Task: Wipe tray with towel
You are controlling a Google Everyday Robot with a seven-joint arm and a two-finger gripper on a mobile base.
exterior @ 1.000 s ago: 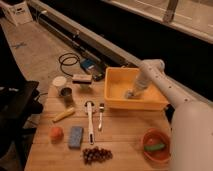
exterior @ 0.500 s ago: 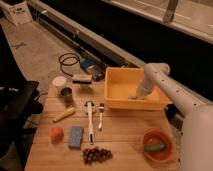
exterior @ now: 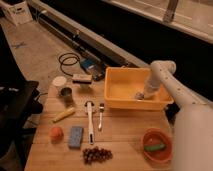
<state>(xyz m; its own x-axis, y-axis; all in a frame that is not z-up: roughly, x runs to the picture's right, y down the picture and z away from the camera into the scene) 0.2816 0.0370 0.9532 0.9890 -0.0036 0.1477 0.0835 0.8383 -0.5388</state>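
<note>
A yellow tray (exterior: 116, 100) sits at the back right of the wooden table. The white arm reaches down into it from the right. My gripper (exterior: 141, 95) is low inside the tray near the middle of its front side, pressed on a small grey towel (exterior: 138, 95) on the tray floor. Most of the towel is hidden under the gripper.
On the table lie a white brush (exterior: 89, 120), a fork (exterior: 100, 116), a blue sponge (exterior: 76, 136), an orange fruit (exterior: 56, 133), a banana (exterior: 63, 114), grapes (exterior: 96, 154) and a red bowl (exterior: 157, 145). A cup (exterior: 66, 94) stands at the back left. Cables lie on the floor.
The gripper has moved to the right inside the tray, with the towel under it.
</note>
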